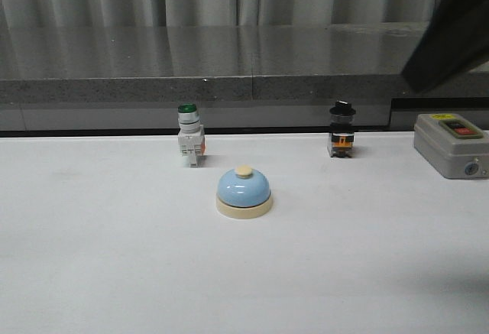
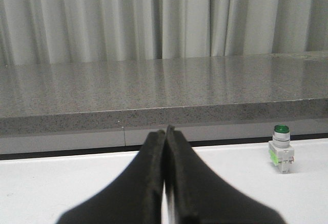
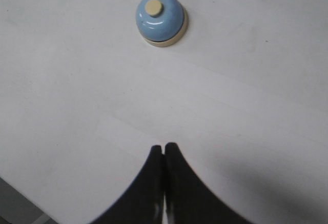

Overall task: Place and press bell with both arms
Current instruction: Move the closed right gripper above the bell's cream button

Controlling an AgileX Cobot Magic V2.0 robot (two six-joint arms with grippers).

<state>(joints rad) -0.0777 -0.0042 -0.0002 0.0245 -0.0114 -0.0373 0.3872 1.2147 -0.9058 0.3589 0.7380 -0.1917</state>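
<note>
The bell (image 1: 244, 192), a light-blue dome on a cream base with a cream button, stands upright near the middle of the white table. The right wrist view shows the bell (image 3: 160, 18) from above, well ahead of my right gripper (image 3: 163, 147), which is shut and empty, high over the table. A dark piece of the right arm (image 1: 451, 32) fills the front view's upper right corner. My left gripper (image 2: 165, 130) is shut with nothing in it, high over the table and facing the back ledge. The left arm is out of the front view.
A green-capped white push-button switch (image 1: 190, 137) stands behind the bell to the left, also seen as the switch (image 2: 281, 155) in the left wrist view. A black-capped switch (image 1: 341, 131) stands at the back right. A grey box with a red button (image 1: 452, 144) sits at the far right. A grey stone ledge (image 1: 229, 82) backs the table.
</note>
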